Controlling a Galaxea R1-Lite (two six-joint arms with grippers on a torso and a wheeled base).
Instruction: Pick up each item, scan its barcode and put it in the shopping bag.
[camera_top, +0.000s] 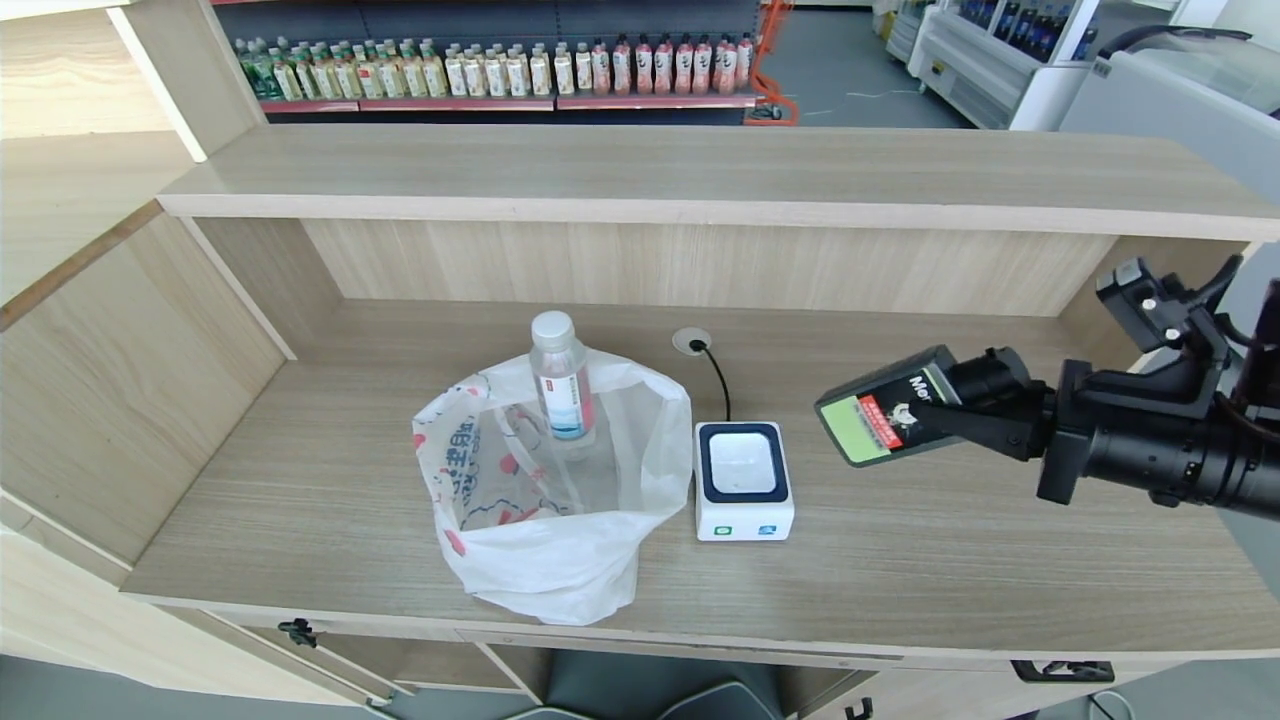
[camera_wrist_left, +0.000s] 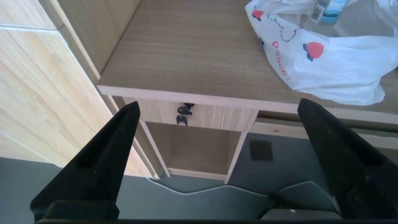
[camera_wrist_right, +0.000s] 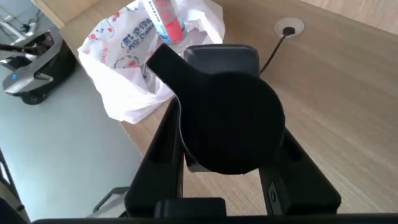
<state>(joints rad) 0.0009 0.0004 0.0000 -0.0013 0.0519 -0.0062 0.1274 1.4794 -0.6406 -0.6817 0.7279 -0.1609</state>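
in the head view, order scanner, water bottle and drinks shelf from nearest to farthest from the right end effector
1. scanner, just left of the right end effector holding the box
2. water bottle, further left, in the shopping bag
3. drinks shelf, far at the back

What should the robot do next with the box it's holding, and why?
Probably carry the box left until it hangs over the open bag. The right gripper holds it in the air beside the scanner, not above its window. The bottle is already in the bag, so this box likely goes in there next.
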